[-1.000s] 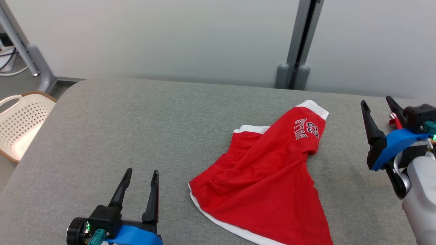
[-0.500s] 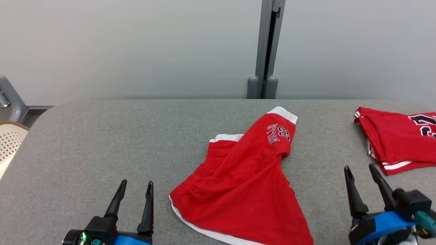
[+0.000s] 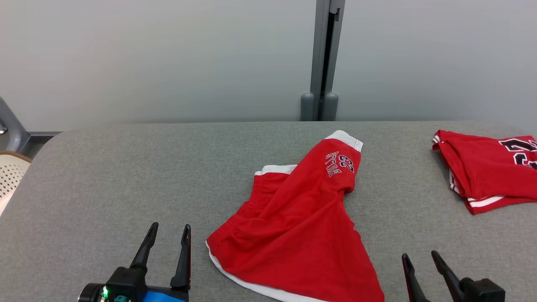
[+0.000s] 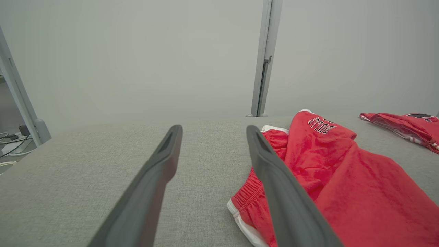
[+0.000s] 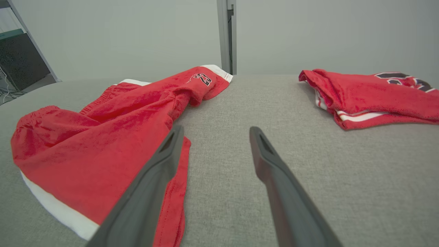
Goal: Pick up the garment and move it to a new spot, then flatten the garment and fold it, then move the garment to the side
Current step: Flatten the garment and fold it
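A pair of red shorts with white trim and black lettering, the garment (image 3: 300,222) (image 4: 346,178) (image 5: 103,137), lies crumpled in the middle of the grey table (image 3: 126,176), one leg bent toward the far edge. Left of it, near the front edge, my left gripper (image 3: 168,228) (image 4: 213,129) stands open and holds nothing. At the lower right my right gripper (image 3: 419,256) (image 5: 214,130) is open too, just right of the garment's hem, touching nothing.
A folded red jersey (image 3: 486,167) (image 5: 370,94) (image 4: 404,125) with black numerals rests at the table's far right. A white perforated basket (image 3: 10,178) stands on the floor off the left edge. A grey wall with an upright post (image 3: 321,63) runs behind the table.
The head camera has swung right and up, bringing the folded jersey into sight. My right gripper has come down from the right edge to the lower right, beside the garment. The garment has not moved.
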You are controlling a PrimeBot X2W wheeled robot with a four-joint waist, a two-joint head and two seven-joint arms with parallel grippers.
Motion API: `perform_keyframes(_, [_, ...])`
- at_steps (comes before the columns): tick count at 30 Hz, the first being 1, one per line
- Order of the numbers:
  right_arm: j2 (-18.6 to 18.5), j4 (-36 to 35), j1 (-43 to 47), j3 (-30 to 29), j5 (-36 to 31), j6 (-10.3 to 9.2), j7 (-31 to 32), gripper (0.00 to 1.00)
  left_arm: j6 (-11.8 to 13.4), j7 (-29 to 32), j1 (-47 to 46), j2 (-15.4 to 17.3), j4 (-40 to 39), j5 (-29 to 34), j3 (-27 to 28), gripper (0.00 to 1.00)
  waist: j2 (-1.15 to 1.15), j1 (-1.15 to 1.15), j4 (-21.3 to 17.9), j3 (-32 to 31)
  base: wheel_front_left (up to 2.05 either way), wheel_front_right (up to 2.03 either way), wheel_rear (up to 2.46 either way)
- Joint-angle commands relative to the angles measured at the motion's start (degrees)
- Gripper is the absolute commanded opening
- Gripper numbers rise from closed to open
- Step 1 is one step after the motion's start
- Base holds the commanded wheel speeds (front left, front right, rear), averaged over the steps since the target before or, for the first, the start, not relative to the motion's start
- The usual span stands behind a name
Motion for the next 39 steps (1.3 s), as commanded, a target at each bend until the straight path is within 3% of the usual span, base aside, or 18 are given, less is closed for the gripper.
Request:
perform_keyframes(1, [0.3,0.7,1.4,0.4,0.2,-0.02,0.5,1.0,-0.4,-0.2,-0.4,0.3,0.1,0.0,0.0,1.0,0.0,0.0,0.4,0.0,0.0,0.0,0.0])
perform_keyframes(8, [1.2,6.9,2.6,3.6,1.5,-0.01,0.9,1.0,-0.4,-0.2,0.0,0.1,-0.3,-0.2,-0.2,1.0,0.0,0.0,1.2,0.3,0.0,0.0,0.0])
perform_keyframes(21, [1.8,23.6,-3.3,10.8,4.3,-0.01,-0.8,1.0,-0.5,-0.2,-1.2,0.0,0.0,-0.3,-0.6,1.0,0.0,0.0,1.5,1.5,0.0,0.0,0.0])
perform_keyframes(22, [1.8,24.5,-3.7,11.5,4.7,-0.01,-1.0,0.67,-0.5,-0.2,-1.2,0.1,0.0,-0.3,-0.6,1.0,0.0,0.0,1.5,1.6,0.0,0.0,0.0])
perform_keyframes(23, [1.9,25.0,-4.0,12.1,5.1,0.0,-1.1,0.16,-0.5,-0.2,-1.2,0.1,0.1,-0.3,-0.6,1.0,0.0,0.0,1.5,1.6,0.0,0.0,0.0])
perform_keyframes(24, [1.9,25.5,-4.5,12.5,5.4,0.01,-1.5,0.0,-0.5,-0.2,-1.2,0.1,0.1,-0.3,-0.7,1.0,0.0,0.0,1.5,1.6,0.0,0.0,0.0])
perform_keyframes(28, [1.8,24.9,-6.4,12.0,6.6,-0.01,-2.5,0.0,-0.5,-0.2,-1.0,0.1,0.2,-0.3,-0.5,1.0,0.0,0.0,1.4,1.4,0.0,0.0,0.0])
perform_keyframes(34, [-1.5,22.9,-9.6,6.8,5.9,-0.01,-2.7,0.0,-0.5,-0.2,-0.7,0.1,0.3,-0.3,-0.5,1.0,0.0,0.0,1.0,1.1,0.0,0.0,0.0])
perform_keyframes(39, [-3.9,27.1,-12.2,5.5,7.4,-0.01,-0.5,0.0,-0.5,-0.2,-0.9,0.1,0.6,-0.4,-1.0,1.0,0.0,0.0,1.0,0.8,0.0,0.0,0.0])
